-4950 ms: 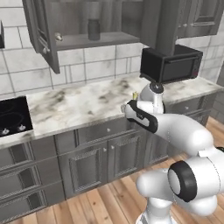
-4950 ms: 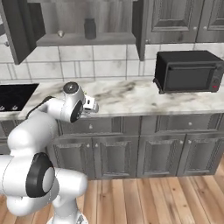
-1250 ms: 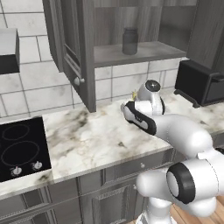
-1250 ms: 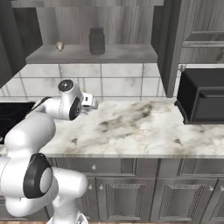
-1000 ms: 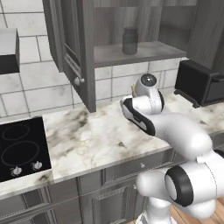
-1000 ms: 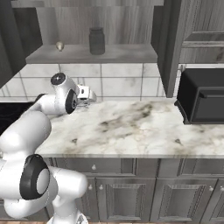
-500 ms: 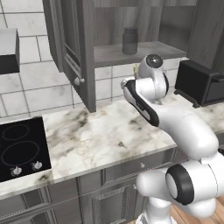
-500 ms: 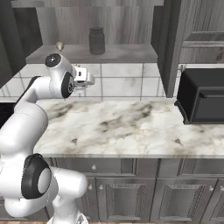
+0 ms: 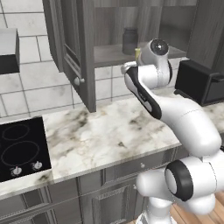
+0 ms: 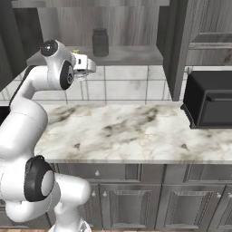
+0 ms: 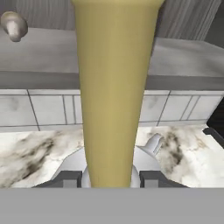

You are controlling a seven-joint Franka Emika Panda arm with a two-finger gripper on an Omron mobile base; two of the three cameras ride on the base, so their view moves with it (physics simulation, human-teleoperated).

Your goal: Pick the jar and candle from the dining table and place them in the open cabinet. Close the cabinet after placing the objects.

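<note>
Grey jar (image 10: 100,42) on cabinet (image 10: 136,54) shelf, microwave (image 10: 210,99) beside

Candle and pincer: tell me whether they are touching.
Touching. In the hand view the candle rises from between the pincer fingertips, which press against its base on both sides with no gap.

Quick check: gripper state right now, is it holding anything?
Gripper: shut on the candle, raised in front of the open cabinet shelf.
</note>
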